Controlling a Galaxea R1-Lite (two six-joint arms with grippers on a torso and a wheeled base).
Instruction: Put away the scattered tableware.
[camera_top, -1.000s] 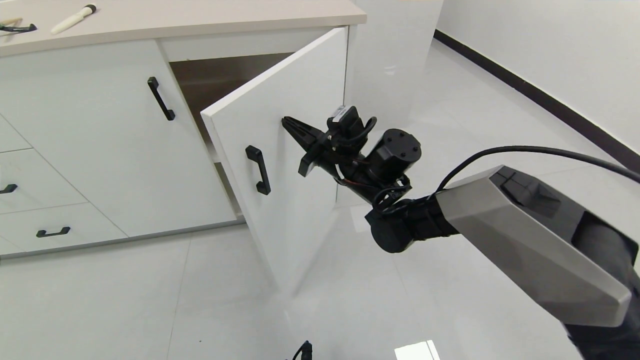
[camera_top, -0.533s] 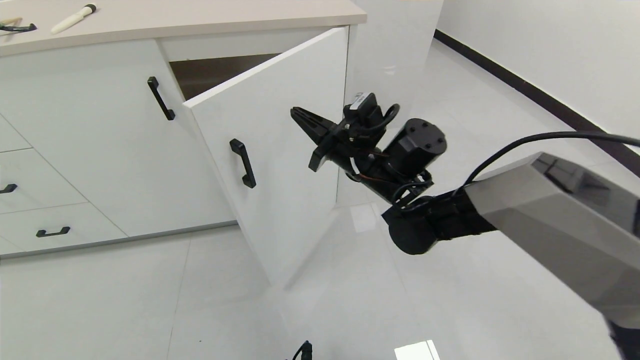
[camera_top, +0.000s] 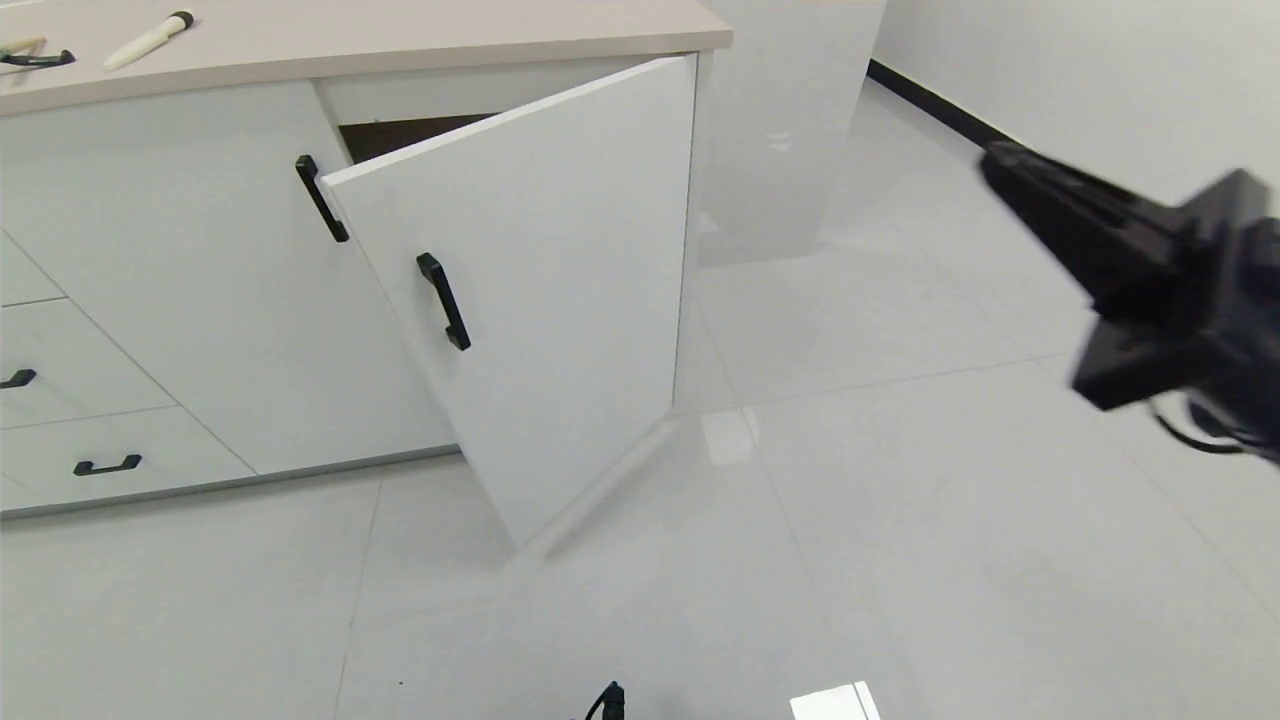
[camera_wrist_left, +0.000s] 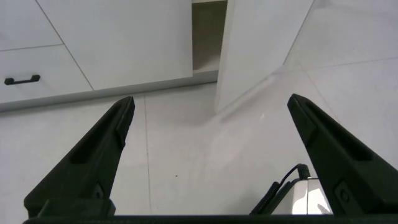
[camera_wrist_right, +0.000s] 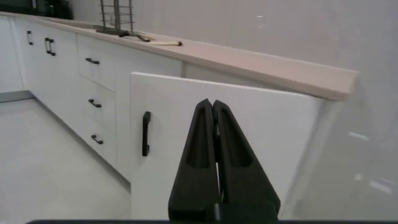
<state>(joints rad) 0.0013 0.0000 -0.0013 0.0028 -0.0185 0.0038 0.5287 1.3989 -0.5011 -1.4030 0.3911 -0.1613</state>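
Slim cream utensil (camera_top: 148, 38) at 11 o'clock looks light and stiff, I'd grab mid-handle; right tool (camera_wrist_right: 212, 104) pinched together, left tool (camera_wrist_left: 211, 99) spread apart.

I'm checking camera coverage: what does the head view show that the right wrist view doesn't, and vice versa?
Head view adds the dark cabinet opening behind the ajar door, plus more of the closed neighbouring door. Right wrist view adds a wire rack on the countertop, and lets you see that the right gripper is shut. Both share the ajar door, its black handle, the countertop and the right gripper.
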